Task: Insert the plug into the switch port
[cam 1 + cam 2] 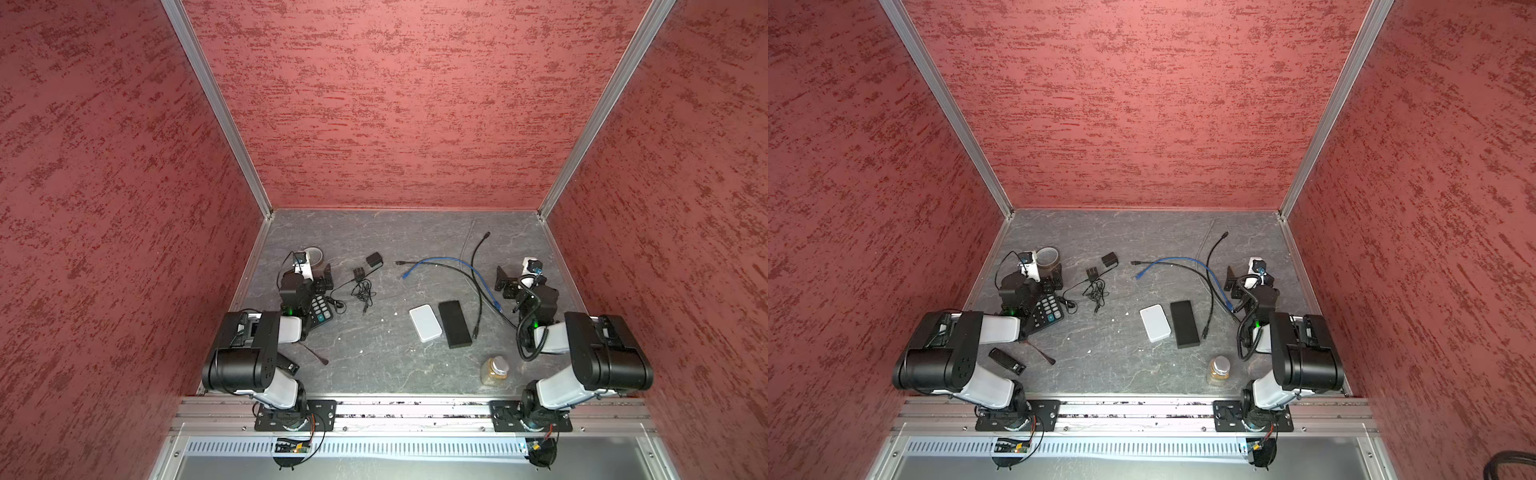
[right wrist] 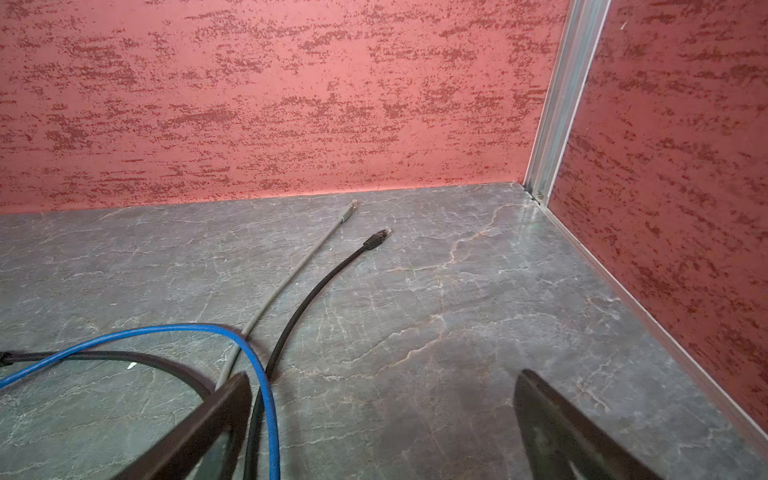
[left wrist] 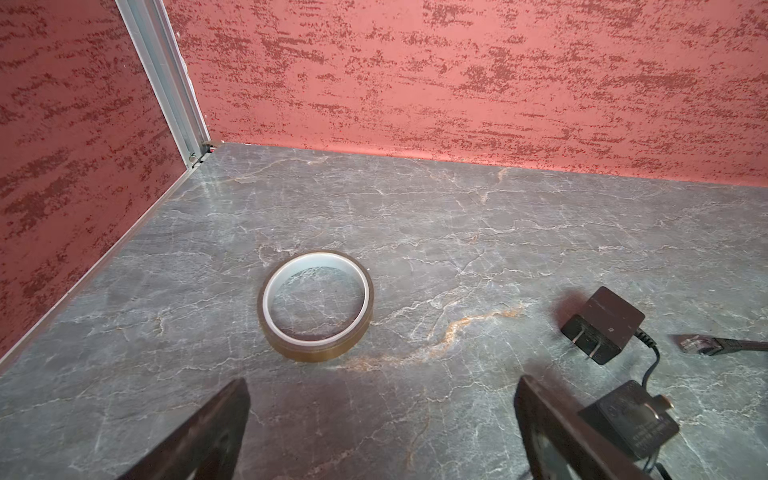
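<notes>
Right wrist view, Sam: how does the right gripper [image 2: 384, 374] stand?
Spread wide, Jo, nothing between its fingers, close beside the blue cable [image 2: 187, 327]. Left gripper [image 3: 382, 380] is just as wide and bare, facing a tape roll [image 3: 316, 305]
Where's the plug?
Both top views show the blue cable's plug [image 1: 405, 275] lying flat mid-table [image 1: 374, 353], pointing left, its cable arcing off right toward the right arm. A black cable's plug [image 1: 398, 262] lies just beyond it, also pointing left
And the switch?
Either the black box [image 1: 455, 324], long axis running far to near, or the white box [image 1: 424, 323] just beside it on the left. Can't tell which. Both sit apart from those plugs
Ports?
Too small to make out from above. The left arm also covers part of a calculator [image 1: 322, 309]
</notes>
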